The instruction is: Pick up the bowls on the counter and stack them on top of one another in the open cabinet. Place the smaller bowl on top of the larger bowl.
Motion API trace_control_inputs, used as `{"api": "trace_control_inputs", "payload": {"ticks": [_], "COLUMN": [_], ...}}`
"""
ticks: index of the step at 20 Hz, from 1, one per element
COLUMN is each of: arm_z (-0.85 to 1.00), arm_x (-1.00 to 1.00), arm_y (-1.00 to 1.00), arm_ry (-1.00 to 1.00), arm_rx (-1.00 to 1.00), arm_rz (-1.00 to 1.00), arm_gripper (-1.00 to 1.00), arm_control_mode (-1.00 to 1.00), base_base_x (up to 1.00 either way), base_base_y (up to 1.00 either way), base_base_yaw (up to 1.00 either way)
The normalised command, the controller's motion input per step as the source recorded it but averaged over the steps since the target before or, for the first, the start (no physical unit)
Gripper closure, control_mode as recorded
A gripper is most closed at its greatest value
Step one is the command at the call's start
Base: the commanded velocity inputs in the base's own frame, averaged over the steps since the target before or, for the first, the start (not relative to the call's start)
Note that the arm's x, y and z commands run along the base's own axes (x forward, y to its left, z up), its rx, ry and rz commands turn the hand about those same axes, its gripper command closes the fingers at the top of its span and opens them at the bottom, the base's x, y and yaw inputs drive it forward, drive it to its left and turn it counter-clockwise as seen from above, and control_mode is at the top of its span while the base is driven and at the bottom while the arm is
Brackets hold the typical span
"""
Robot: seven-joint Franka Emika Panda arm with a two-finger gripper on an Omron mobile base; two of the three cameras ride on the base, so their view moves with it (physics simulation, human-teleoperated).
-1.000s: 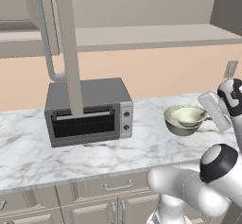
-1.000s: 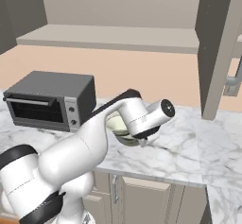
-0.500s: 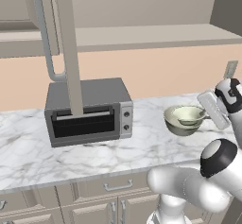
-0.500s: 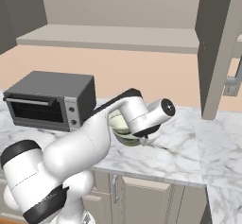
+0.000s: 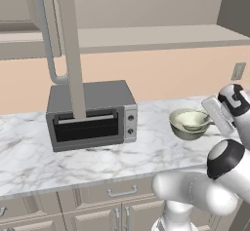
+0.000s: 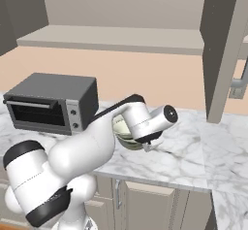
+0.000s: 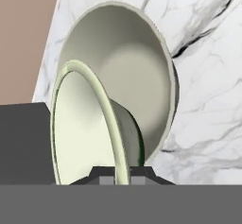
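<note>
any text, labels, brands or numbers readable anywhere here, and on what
None can be read.
Toaster oven: two knobs on its front panel, no legible marks or brand.
Bowls, counter, cabinet door: plain, no lettering.
Wall outlet: no writing visible.

small bowl [image 7: 90,138] pale green, tilted, rim in claw [image 7: 122,176] | larger bowl [image 5: 185,127] cream, on counter [image 5: 97,157]
</note>
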Motion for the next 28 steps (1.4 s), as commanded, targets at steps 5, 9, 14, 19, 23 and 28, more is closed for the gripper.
{"api": "trace_control_inputs", "payload": {"ticks": [5, 9, 14, 19, 23, 28], "arm_z": [-0.08, -0.14, -0.20, -0.20, -0.16, -0.15], "arm_x": [0.24, 0.20, 0.12, 0.12, 0.17, 0.19], "arm_y": [-0.04, -0.04, -0.04, -0.03, -0.03, -0.03], "arm_ry": [0.00, 0.00, 0.00, 0.00, 0.00, 0.00], "arm_rx": [0.00, 0.00, -0.01, -0.01, -0.02, -0.02], "arm_rz": [-0.03, -0.03, -0.02, -0.02, -0.03, -0.03], "arm_gripper": [1.00, 1.00, 1.00, 1.00, 1.00, 1.00], "arm_control_mode": [-1.00, -1.00, -1.00, -1.00, -1.00, -1.00], "base_base_x": [0.00, 0.00, 0.00, 0.00, 0.00, 0.00], "base_base_y": [0.00, 0.00, 0.00, 0.00, 0.00, 0.00], "base_base_yaw": [0.00, 0.00, 0.00, 0.00, 0.00, 0.00]}}
